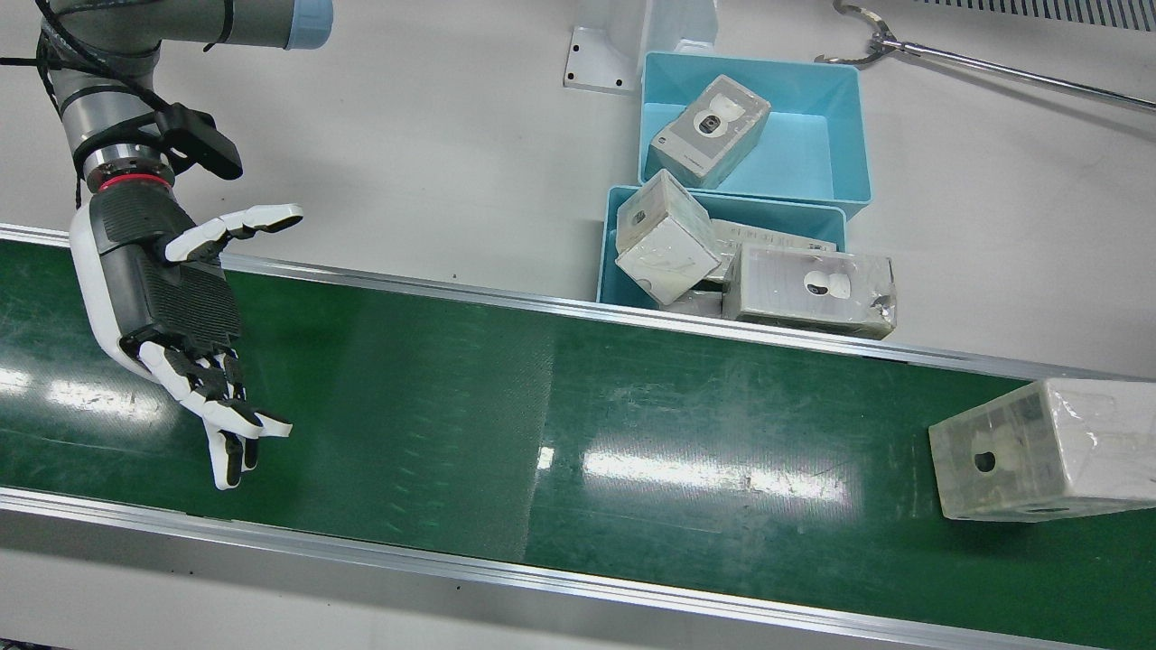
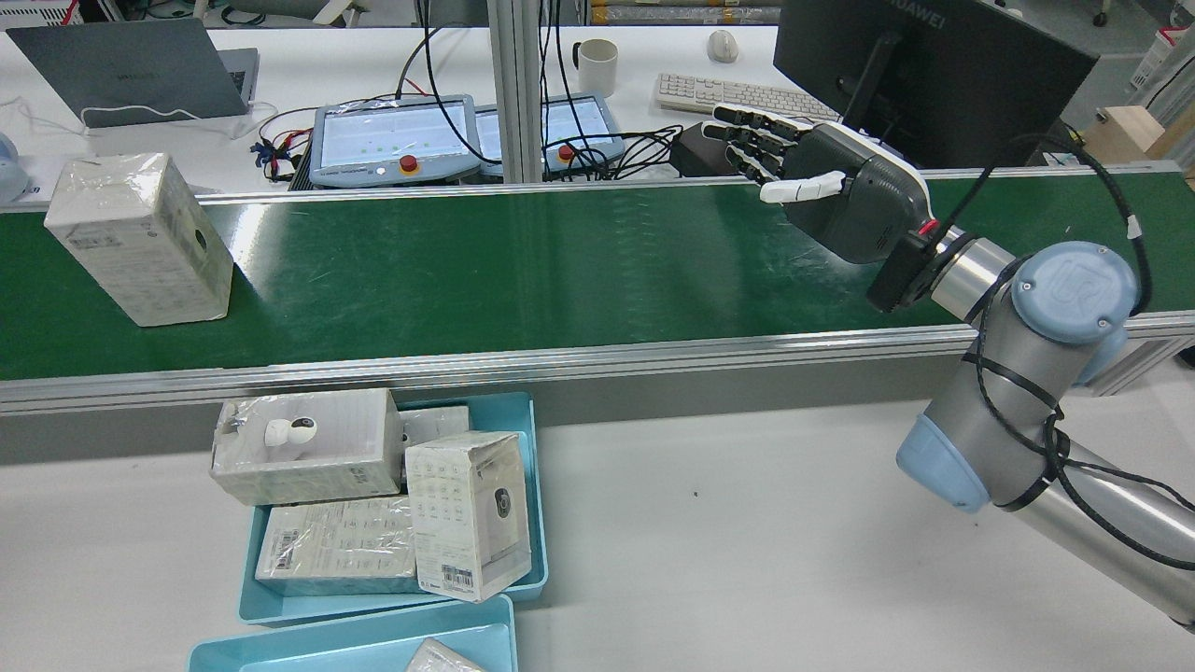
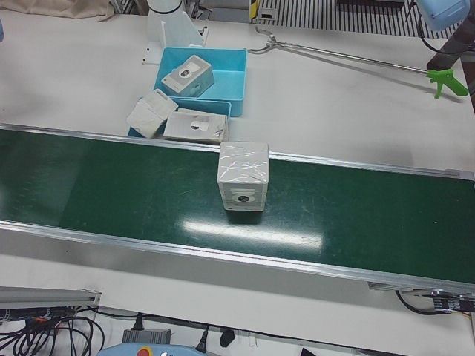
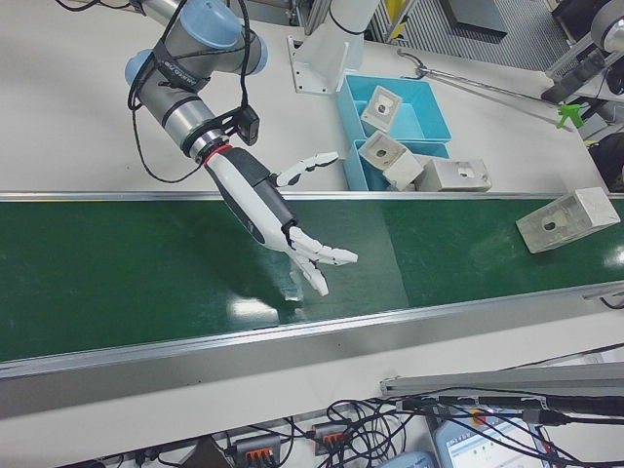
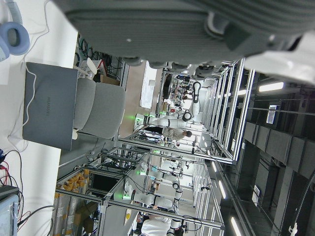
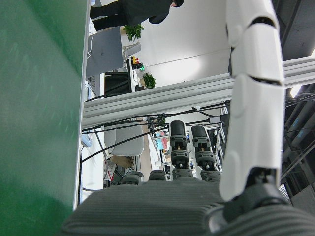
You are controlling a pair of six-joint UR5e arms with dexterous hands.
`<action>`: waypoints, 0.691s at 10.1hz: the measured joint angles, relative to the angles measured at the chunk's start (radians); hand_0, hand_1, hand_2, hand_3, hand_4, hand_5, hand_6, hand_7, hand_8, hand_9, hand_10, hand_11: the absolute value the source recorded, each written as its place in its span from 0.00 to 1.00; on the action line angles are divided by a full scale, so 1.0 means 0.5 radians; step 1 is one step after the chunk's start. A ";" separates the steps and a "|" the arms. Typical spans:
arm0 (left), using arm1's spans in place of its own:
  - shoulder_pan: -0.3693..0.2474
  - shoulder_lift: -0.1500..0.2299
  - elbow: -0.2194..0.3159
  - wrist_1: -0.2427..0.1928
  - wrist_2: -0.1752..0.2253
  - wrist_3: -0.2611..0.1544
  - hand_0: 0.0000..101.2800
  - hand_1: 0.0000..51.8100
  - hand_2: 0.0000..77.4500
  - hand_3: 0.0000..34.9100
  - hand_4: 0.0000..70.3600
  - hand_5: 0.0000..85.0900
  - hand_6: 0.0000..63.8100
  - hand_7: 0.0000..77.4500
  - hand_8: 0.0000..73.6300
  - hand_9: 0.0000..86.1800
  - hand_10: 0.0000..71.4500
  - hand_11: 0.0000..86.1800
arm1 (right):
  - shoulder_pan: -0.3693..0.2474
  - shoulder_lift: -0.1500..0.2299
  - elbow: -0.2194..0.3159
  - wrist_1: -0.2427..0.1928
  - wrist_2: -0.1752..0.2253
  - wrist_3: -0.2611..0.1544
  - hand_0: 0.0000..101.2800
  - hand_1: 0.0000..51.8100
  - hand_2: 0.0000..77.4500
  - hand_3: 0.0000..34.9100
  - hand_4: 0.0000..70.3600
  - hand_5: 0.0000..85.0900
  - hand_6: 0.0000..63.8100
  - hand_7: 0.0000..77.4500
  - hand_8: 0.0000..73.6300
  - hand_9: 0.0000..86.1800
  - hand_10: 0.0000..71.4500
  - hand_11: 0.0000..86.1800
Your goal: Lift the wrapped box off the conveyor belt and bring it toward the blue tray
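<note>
- The right hand [image 1: 172,307] hangs over the left end of the green conveyor belt [image 1: 452,397] in the front view, fingers spread apart, thumb out to the side, holding nothing.
- Two blue trays stand on the white surface [image 1: 406,135] just behind the belt; the nearer blue tray [image 1: 612,236] is piled with wrapped boxes, one overhanging its rim, and the farther tray [image 1: 813,162] holds a single box.
- The wrapped box [image 1: 1048,451] lies on the belt at its right end, well apart from the hand, nothing touching it.
- The left hand [image 5: 197,29] shows only as a palm edge in its own camera; I cannot tell how its fingers stand.
</note>
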 joint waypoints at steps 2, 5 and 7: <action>0.000 0.000 0.000 0.000 0.000 0.000 0.00 0.00 0.01 0.00 0.00 0.01 0.00 0.01 0.01 0.00 0.01 0.00 | -0.001 0.001 0.004 0.000 0.001 -0.002 0.47 0.28 0.18 0.03 0.22 0.17 0.11 0.27 0.03 0.04 0.02 0.03; 0.000 0.000 0.000 0.000 0.000 0.000 0.00 0.00 0.01 0.00 0.00 0.01 0.00 0.01 0.01 0.00 0.00 0.01 | -0.006 0.020 0.005 0.000 0.004 -0.004 0.47 0.31 0.18 0.06 0.19 0.15 0.11 0.27 0.01 0.04 0.02 0.04; 0.000 0.000 0.000 0.000 0.000 0.000 0.00 0.00 0.01 0.00 0.00 0.01 0.00 0.01 0.01 0.00 0.01 0.00 | -0.015 0.028 0.000 0.000 0.028 -0.008 0.47 0.31 0.20 0.07 0.23 0.16 0.11 0.28 0.03 0.05 0.02 0.04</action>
